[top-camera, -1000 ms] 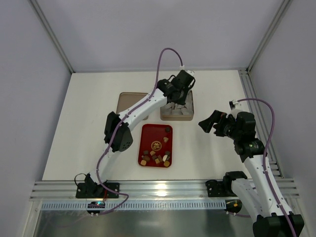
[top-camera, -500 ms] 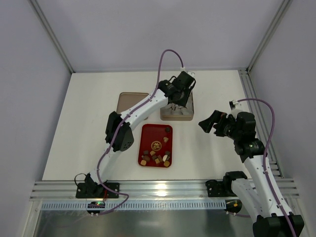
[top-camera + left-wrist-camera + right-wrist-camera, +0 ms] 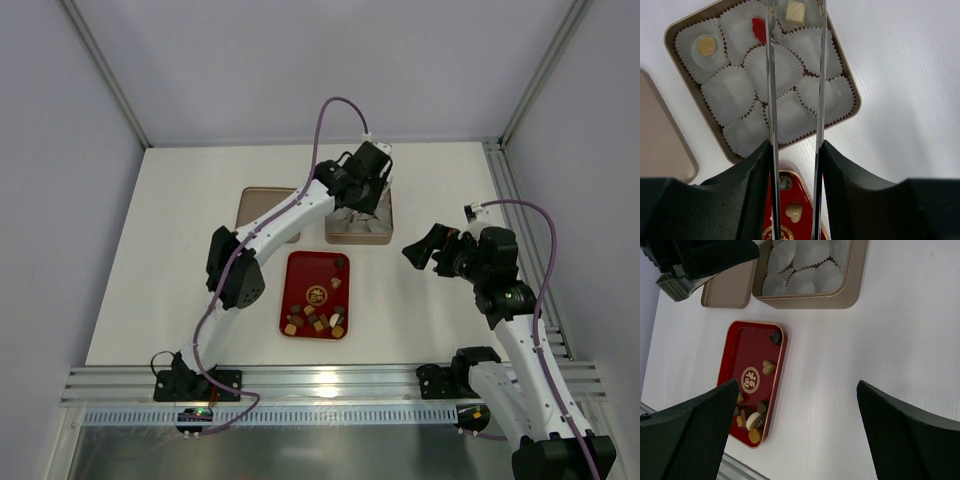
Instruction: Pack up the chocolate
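White table (image 3: 180, 250), boxed chocolate (image 3: 706, 45) only in left-wrist view

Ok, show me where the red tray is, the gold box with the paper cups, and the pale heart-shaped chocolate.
red tray (image 3: 749, 346), right wrist view, bare red floor of the tray.
gold box (image 3: 810, 303), right wrist view, its outer side wall.
heart-shaped chocolate (image 3: 769, 366), right wrist view, middle of the piece.

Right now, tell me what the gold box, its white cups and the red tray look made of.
The gold box: probably thin metal or metallised card; smooth satin sheen, rounded corners.
The white cups: pleated paper, matte, with crimped fluted walls.
The red tray: likely lacquered plastic or tin; glossy surface, gold rim and printed emblem.
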